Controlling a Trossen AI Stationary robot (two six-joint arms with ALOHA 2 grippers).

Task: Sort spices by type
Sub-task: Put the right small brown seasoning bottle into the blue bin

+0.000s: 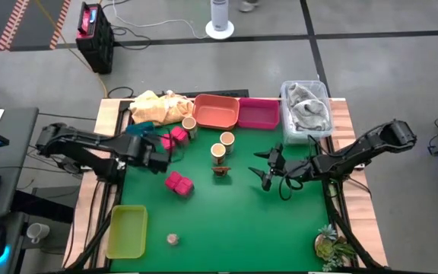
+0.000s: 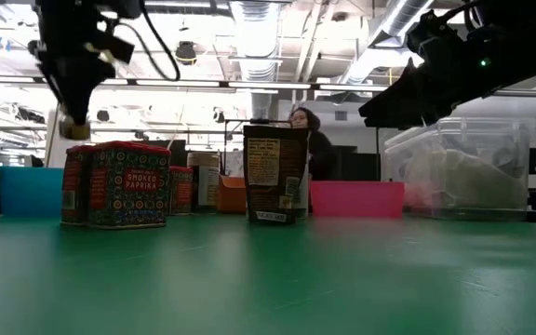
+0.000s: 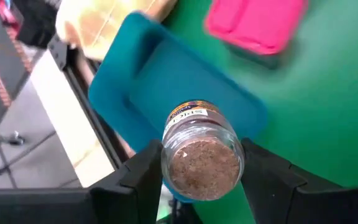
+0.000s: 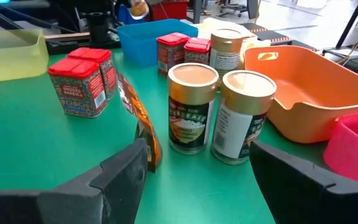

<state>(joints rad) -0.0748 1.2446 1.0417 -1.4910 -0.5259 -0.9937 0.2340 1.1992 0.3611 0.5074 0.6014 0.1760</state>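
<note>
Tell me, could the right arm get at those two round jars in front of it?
Probably yes: the right gripper is open and faces the round jars, with bare green table between; only a brown packet stands nearby.

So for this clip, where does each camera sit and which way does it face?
High: overhead, straight down on the green table, both arms.
Low: table height, level across to smoked paprika tins; arms above.
Left wrist: above the teal tray, left gripper holding a spice shaker.
Right wrist: low, past the open right gripper toward round jars.
Shared: the low and right wrist views both show the paprika tins.
</note>
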